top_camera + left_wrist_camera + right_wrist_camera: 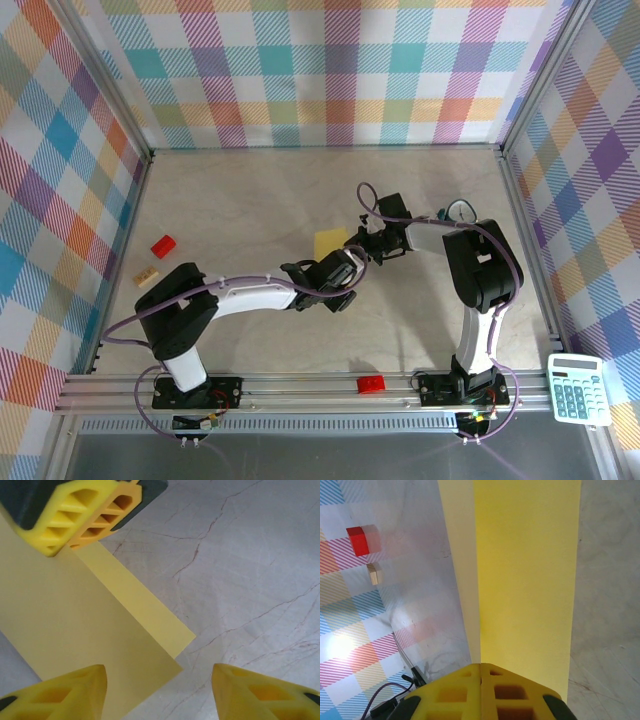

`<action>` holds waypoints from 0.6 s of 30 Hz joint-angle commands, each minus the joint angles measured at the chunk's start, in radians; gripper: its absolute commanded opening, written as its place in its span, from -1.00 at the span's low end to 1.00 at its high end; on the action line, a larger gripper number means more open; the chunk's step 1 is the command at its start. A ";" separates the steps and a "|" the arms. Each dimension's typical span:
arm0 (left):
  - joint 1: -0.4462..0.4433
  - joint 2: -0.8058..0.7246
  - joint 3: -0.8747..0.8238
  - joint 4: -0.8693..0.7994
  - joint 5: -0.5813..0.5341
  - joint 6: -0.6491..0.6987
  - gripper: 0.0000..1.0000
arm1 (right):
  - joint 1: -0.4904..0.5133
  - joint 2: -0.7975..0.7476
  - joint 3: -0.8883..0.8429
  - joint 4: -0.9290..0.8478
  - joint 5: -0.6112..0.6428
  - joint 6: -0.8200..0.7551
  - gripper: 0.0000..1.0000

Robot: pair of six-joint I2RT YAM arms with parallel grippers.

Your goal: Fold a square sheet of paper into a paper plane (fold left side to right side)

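Note:
The square sheet of paper (330, 241) is yellow and lies mid-table, partly folded: a wide flap (75, 625) covers most of it and a narrow strip (145, 610) of the lower layer shows beside it. My right gripper (372, 243) is shut on the paper's right edge (525, 580), and its yellow fingers (65, 520) meet the flap's long edge in the left wrist view. My left gripper (160, 685) hovers open just above. One fingertip is over the flap, the other over bare table, and the flap's free corner lies between them.
A red brick (163, 245) and a small tan block (147, 276) lie at the table's left. Another red brick (371, 383) sits on the front rail. A calculator (577, 388) rests at the front right. Checked walls enclose the marbled table (250, 200).

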 commanded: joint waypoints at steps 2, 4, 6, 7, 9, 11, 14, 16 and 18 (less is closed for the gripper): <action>-0.012 0.029 0.033 0.025 -0.035 -0.011 0.00 | -0.003 0.014 -0.012 0.023 -0.030 0.011 -1.00; -0.013 0.034 0.031 0.026 -0.051 -0.017 -0.08 | -0.003 0.013 -0.014 0.024 -0.033 0.012 -1.00; -0.013 0.040 0.031 0.025 -0.067 -0.020 -0.16 | -0.003 0.014 -0.017 0.028 -0.039 0.012 -1.00; -0.012 0.043 0.034 0.023 -0.074 -0.022 -0.20 | -0.003 0.014 -0.019 0.030 -0.040 0.011 -1.00; -0.012 0.046 0.037 0.020 -0.087 -0.023 -0.29 | -0.003 0.013 -0.023 0.035 -0.042 0.014 -1.00; -0.013 0.044 0.037 0.020 -0.097 -0.025 -0.37 | -0.004 0.014 -0.028 0.036 -0.044 0.014 -1.00; -0.013 0.037 0.038 0.021 -0.105 -0.027 -0.52 | -0.003 0.012 -0.031 0.037 -0.044 0.011 -1.00; -0.012 0.031 0.036 0.023 -0.105 -0.029 -0.61 | -0.003 0.009 -0.031 0.037 -0.046 0.006 -1.00; -0.012 0.025 0.035 0.024 -0.104 -0.032 -0.72 | -0.003 0.004 -0.031 0.037 -0.045 0.005 -0.99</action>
